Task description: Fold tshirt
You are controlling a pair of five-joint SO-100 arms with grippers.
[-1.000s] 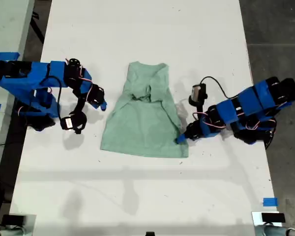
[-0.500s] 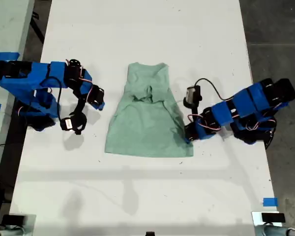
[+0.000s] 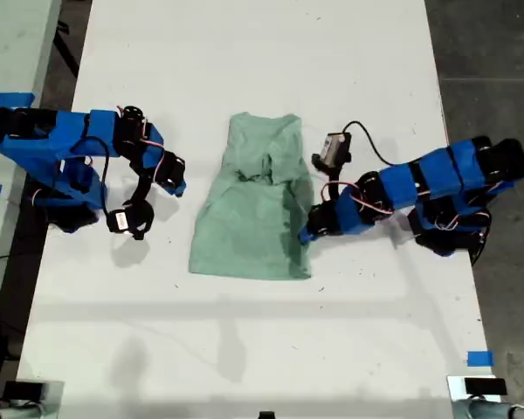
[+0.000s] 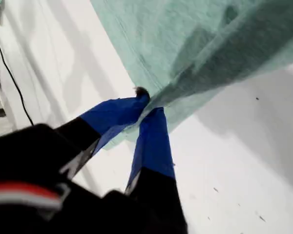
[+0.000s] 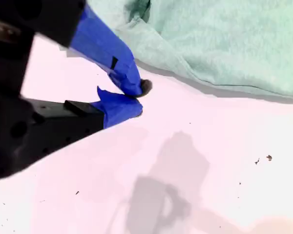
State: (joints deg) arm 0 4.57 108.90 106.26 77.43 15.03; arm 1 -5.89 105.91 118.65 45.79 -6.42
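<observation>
Reached low across the white counter [image 3: 271,349] from the exterior view's right: my first hand [image 3: 306,234], pressed together on a lifted edge of the tshirt [image 3: 255,205], cloth pinched between its blue tips. Lay mid-frame in the exterior view, partly folded. Hung beside it at the exterior view's left, my second hand [image 3: 180,186], tips nearly together, gripping nothing.

A lab or workshop: white table [image 3: 244,52], concrete floor [image 3: 489,52], blue tape marks [image 3: 479,358].
</observation>
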